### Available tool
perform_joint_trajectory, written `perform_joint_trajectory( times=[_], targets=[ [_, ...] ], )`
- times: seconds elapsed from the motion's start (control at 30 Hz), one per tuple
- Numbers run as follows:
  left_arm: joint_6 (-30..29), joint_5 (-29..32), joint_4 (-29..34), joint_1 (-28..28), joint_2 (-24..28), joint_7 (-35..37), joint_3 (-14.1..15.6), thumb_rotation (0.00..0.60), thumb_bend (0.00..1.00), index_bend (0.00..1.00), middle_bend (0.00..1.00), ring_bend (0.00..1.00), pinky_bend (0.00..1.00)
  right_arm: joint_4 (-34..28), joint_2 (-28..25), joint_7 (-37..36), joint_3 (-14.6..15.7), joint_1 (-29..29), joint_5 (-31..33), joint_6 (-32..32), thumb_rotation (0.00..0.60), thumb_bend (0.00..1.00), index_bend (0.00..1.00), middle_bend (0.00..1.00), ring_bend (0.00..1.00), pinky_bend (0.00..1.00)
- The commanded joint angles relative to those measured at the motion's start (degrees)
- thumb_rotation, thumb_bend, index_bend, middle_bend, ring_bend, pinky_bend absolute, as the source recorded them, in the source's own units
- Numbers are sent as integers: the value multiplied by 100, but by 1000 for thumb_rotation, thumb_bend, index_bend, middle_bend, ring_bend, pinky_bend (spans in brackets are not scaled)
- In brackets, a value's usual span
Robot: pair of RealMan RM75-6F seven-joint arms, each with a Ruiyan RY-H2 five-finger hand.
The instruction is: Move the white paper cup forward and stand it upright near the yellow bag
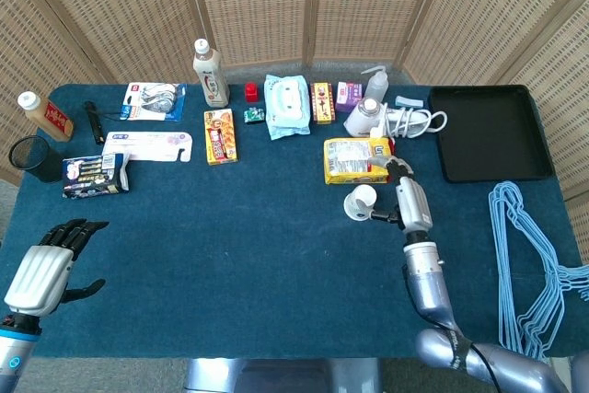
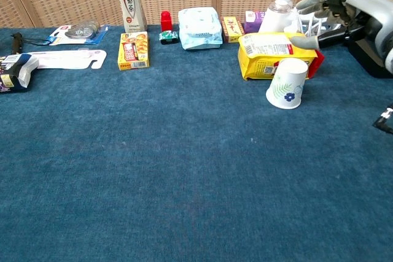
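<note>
The left hand [image 1: 41, 273] hovers idle, fingers spread. The white paper cup [image 2: 287, 84] stands on the cloth, just in front of the yellow bag [image 2: 272, 54] — apparently inverted. The right hand [image 2: 344, 10] is empty, fingers apart; best lift straight clear, avoiding 1 nudge.

Paper cup [image 2: 287, 84] on the table [image 2: 184, 188], just short of the near edge of the snack bag [image 2: 273, 54]. Right hand [image 2: 334, 11] above and right of the cup, apart from it. Spray bottle [image 2: 277, 10] behind the bag. Left hand [image 1: 48, 264] at the table's near left corner.
</note>
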State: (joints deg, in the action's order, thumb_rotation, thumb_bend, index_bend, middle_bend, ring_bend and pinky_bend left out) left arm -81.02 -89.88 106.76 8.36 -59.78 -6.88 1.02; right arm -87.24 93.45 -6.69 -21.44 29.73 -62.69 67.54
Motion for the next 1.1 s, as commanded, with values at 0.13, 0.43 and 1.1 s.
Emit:
perform_joint_trajectory(
  times=[0.13, 0.43, 1.1],
  targets=[
    [12, 30, -40, -34, -43, 17, 34, 532, 141, 167, 253, 167, 183, -735, -602, 829, 304, -280, -33, 255, 544, 289, 310, 230, 148, 40],
    [58, 156, -155, -82, -172, 56, 60, 532, 141, 167, 253, 168, 183, -891, -952, 1732, 834, -593, -782, 963, 546, 289, 427, 340, 273, 157],
    [-342, 93, -255, -431, -252, 115, 181, 532, 141, 167, 253, 168, 183, -1433, -1887, 2026, 1685, -1656, -1586, 1904, 542, 289, 503, 422, 351, 222]
  ],
)
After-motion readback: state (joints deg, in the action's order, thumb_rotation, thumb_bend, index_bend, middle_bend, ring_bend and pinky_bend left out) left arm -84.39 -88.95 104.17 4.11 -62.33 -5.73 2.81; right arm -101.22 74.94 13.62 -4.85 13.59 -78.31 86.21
